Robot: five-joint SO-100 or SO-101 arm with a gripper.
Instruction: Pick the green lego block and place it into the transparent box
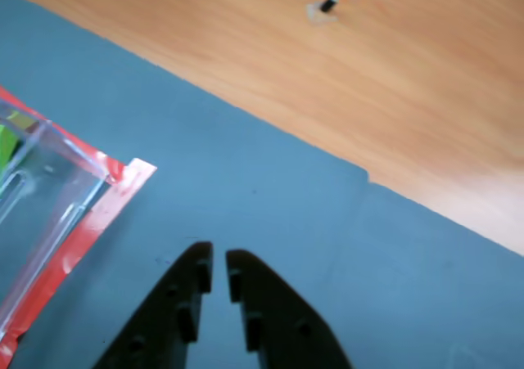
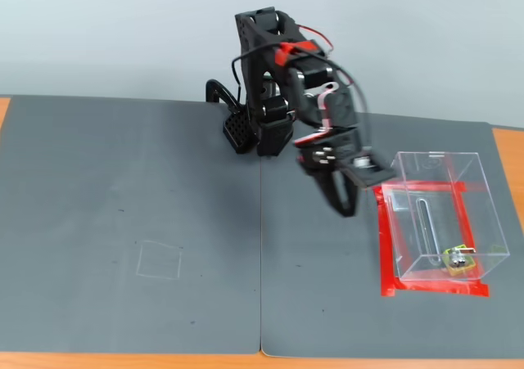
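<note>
The arm reached forward and down, its gripper (image 2: 345, 206) just left of the transparent box (image 2: 440, 215) in the fixed view, jaws nearly together and empty; the green lego block (image 1: 10, 140) lay inside that box

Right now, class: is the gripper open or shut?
Nearly shut and empty: in the wrist view the gripper shows only a thin gap between its fingertips.

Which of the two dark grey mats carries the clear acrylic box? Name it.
The right mat in the fixed view: the clear acrylic box stands there, not on the left mat.
</note>
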